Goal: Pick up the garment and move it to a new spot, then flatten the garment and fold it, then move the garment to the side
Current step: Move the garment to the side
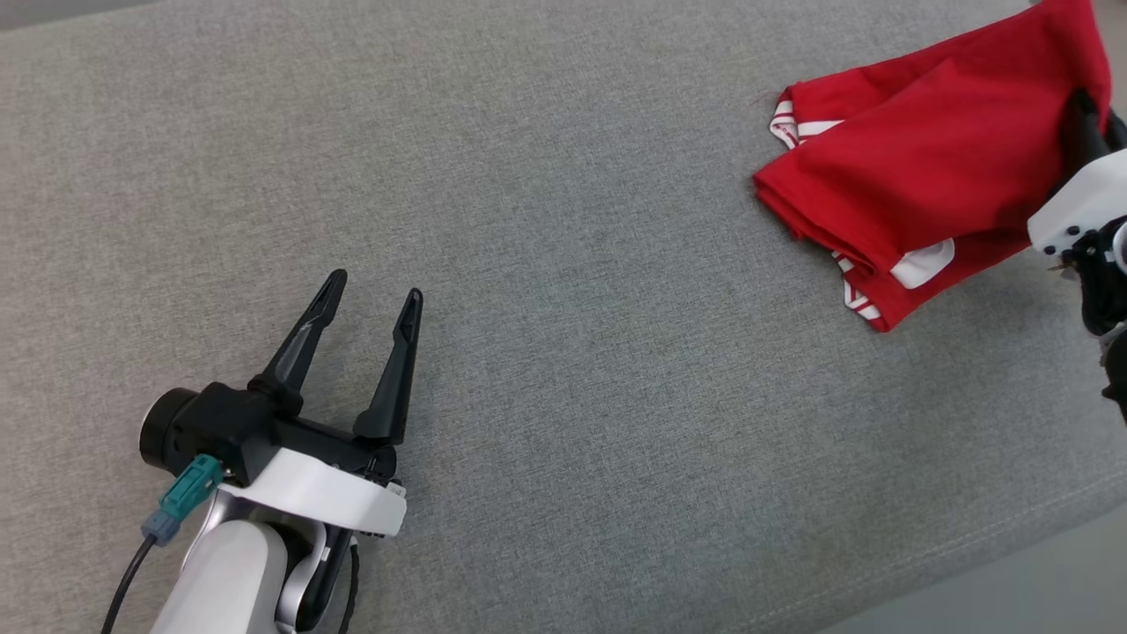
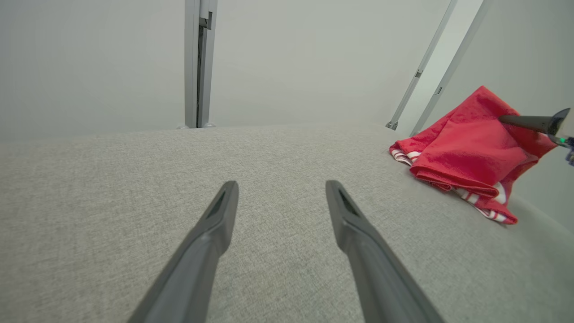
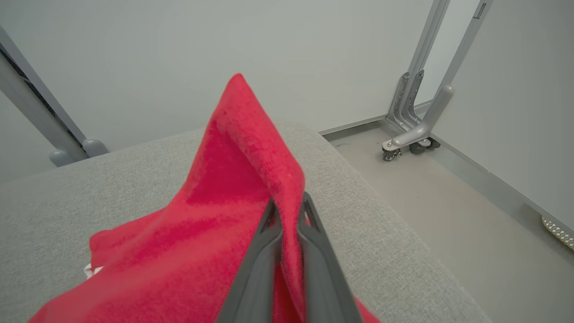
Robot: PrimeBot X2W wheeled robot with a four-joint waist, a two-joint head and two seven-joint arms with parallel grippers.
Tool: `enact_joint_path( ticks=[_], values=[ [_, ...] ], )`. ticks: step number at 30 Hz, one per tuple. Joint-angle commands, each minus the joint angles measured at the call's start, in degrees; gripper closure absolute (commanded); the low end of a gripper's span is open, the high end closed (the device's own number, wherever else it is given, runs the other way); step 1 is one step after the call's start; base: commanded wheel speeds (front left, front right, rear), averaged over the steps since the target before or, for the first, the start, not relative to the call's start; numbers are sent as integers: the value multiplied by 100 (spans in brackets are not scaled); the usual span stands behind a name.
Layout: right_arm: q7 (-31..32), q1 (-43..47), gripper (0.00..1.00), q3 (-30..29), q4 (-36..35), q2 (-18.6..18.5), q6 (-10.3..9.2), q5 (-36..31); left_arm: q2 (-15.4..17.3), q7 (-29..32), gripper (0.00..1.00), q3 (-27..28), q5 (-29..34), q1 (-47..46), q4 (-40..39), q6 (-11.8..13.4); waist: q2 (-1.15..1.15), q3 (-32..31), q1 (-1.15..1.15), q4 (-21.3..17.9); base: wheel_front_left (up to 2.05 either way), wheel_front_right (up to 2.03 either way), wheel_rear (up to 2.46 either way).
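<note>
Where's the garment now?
In the head view, the garment lies at the grey surface's upper right, a fold pinched by the right end effector.

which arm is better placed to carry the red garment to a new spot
Right. The right gripper is shut on a raised fold of the red garment, while the left gripper is open and well apart from it.

Bright, even, soft light, seemingly from above. Faint, diffuse shadow just right of the left gripper (image 1: 376, 286) on the grey cushion (image 1: 563, 396); darker shade on the red garment (image 1: 916, 167) close beside the right gripper (image 3: 287, 202). Crisp weave in the head view. Softly blurred low along each tool in both wrist views. Wide-angle bending far beyond the tips, with metal posts (image 2: 423, 65) leaning.
</note>
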Motion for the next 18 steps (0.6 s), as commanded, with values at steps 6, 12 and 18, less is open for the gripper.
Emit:
enact_joint_path(
  ticks=[6,12,18],
  values=[
    [-171,-321,98,-309,469,-6,-1,-451,77,35,0,-13,33,-150,-88,40,0,122,0,-38,0,0,0],
    [-219,-321,0,-529,529,48,-1,-778,56,4,0,-47,-27,-134,-7,38,0,38,0,29,0,0,0],
    [-258,-308,0,-781,449,-9,-1,-1312,-47,-143,0,-29,-135,13,158,79,0,-412,0,219,0,0,0]
  ],
)
